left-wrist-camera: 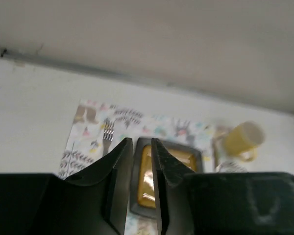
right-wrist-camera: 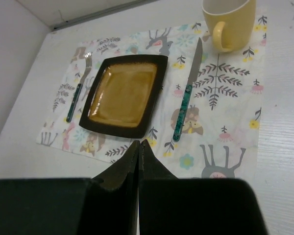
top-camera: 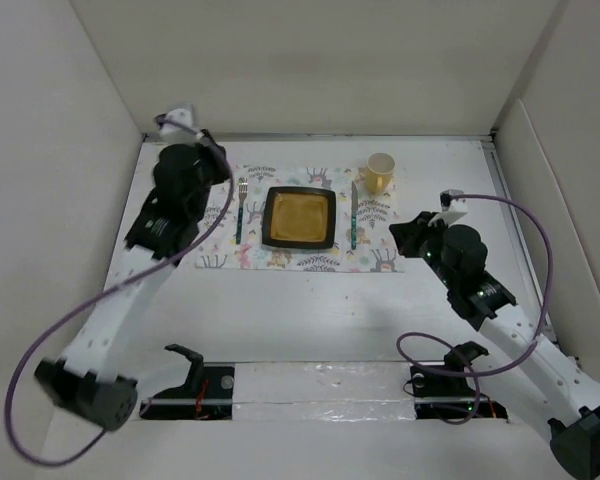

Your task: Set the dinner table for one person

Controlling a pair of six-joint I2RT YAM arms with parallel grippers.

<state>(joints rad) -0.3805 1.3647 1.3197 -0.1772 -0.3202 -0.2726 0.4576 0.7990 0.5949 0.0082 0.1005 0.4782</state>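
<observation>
The white bench [top-camera: 310,320] carries an animal-print placemat [top-camera: 375,255] midway along its far edge. On the placemat a dark square plate [top-camera: 300,218] sits at the centre, a fork [top-camera: 241,210] lies along its left edge, a knife [top-camera: 354,215] along its right edge, and a yellow mug [top-camera: 379,173] stands upright at the far right corner. The left end effector [left-wrist-camera: 141,143], by the placemat's left edge, has its fingers slightly spread with nothing between them, while the right end effector [right-wrist-camera: 139,143], near the placemat's near right corner, is pressed together and empty.
</observation>
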